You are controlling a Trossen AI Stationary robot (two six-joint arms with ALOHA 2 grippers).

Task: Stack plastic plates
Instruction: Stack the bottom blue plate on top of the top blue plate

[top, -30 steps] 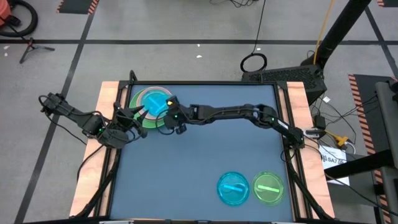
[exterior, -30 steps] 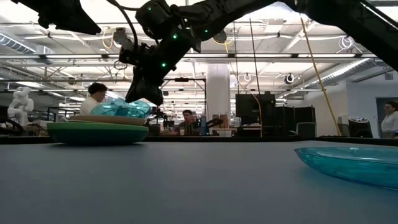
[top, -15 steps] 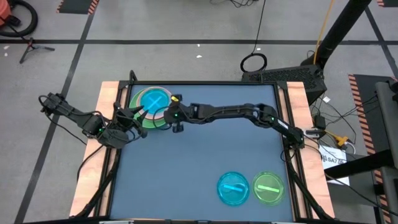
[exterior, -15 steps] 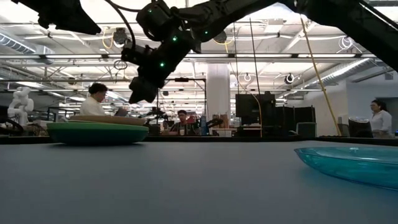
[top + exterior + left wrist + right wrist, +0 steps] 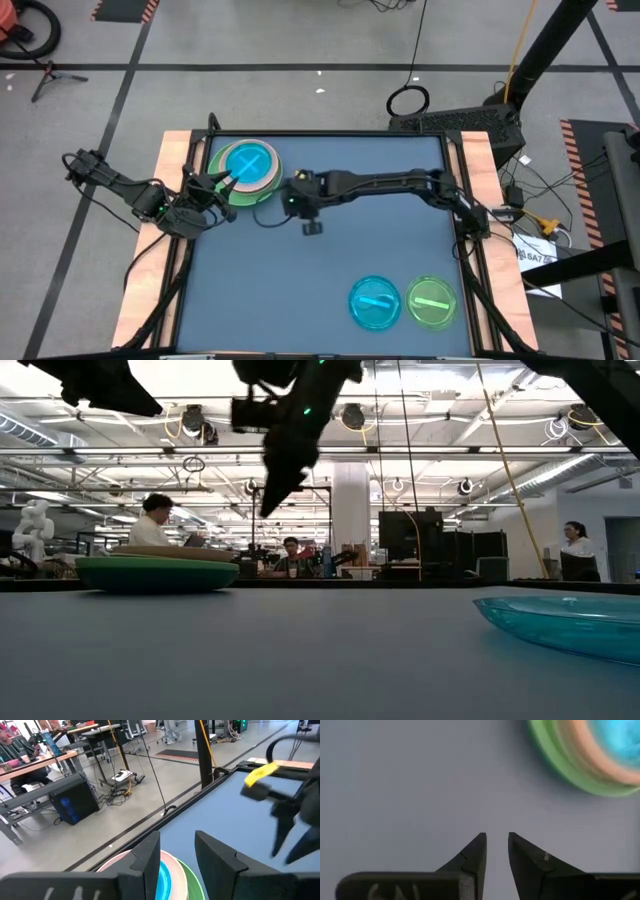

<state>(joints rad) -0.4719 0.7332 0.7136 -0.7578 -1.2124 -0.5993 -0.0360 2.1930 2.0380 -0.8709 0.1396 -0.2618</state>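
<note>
At the table's far left stands a stack of plastic plates [image 5: 243, 170], dark green at the bottom, pink above, with a translucent blue plate [image 5: 248, 163] lying flat on top. My right gripper [image 5: 296, 203] hangs in the air to the right of the stack, fingers slanting down, open by a narrow gap [image 5: 496, 842] with nothing between them. My left gripper [image 5: 226, 183] waits open above the stack's near left rim [image 5: 177, 855]. Another blue plate [image 5: 375, 303] and a lime plate [image 5: 432, 303] lie side by side on the table at the near right.
The blue tabletop [image 5: 300, 290] has wooden side rails [image 5: 170, 200]. The near-right blue plate shows close in the low view [image 5: 565, 625]. People sit at desks in the room beyond the far edge [image 5: 150, 520].
My right gripper has let go of the blue plate, which was tilted at the stack's right side and now lies flat on top. The gripper has then gone toward the table's right edge, away from the stack, rolling and tipping its fingers.
</note>
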